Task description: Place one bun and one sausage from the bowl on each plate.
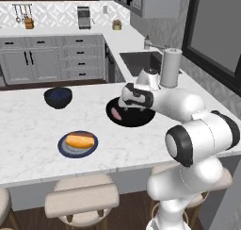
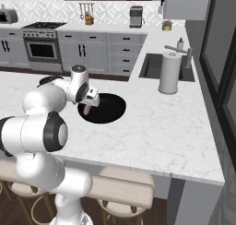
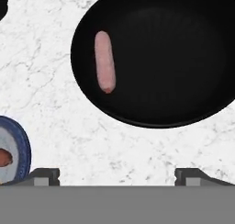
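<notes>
- Left base view: the gripper hangs over the near-left part of the black bowl, pointing down. One sausage lies in the bowl, near its left rim. A bun sits on the dark plate, nearer the front edge of the counter, well left of the bowl. A smaller blue bowl stands further back on the left.
- Right base view: the gripper is above the left side of the bowl, with the sausage showing just under it.
- Hand view: the two finger tips stand far apart at the bottom corners with nothing between them, so the gripper is wide and empty. The sausage lies lengthwise in the left part of the bowl. The plate edge shows at lower left, well apart from the bowl.
- Step in hand, as I judge it: fetching a sausage for the plate that holds the bun.
- Next move calls for shifting over the sausage, lining the fingers across its short width, descending into the bowl and closing.
</notes>
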Tool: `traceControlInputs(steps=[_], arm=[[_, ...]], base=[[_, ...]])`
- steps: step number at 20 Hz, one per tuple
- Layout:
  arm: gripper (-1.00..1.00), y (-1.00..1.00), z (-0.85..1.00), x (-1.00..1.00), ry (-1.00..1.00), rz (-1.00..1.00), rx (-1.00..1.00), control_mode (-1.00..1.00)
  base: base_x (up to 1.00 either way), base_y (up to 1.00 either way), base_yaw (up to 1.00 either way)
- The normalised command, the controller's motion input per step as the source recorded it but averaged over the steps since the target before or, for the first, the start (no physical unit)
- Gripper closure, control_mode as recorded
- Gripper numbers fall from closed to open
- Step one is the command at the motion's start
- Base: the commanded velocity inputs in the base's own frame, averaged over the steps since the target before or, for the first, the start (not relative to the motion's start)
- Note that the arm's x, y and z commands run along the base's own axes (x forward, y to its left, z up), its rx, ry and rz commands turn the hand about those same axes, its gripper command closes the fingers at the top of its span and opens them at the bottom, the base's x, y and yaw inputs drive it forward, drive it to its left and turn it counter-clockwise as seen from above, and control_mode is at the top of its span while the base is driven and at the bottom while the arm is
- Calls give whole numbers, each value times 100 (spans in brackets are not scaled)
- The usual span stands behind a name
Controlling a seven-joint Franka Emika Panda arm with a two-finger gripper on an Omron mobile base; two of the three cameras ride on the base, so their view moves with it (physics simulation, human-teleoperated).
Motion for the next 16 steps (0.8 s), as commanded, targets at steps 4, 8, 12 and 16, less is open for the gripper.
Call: traceControlInputs(steps=[4, 8, 12, 16], arm=[[-100, 17, -75, 100, 0, 9, 11, -100], [-100, 21, -41, 89, 9, 0, 0, -100], [-100, 16, -26, 91, 13, 0, 0, -100], [-100, 5, -45, 41, 15, 0, -2, -100]], base=[[0, 0, 0], [0, 0, 0], [0, 0, 0], [0, 0, 0]])
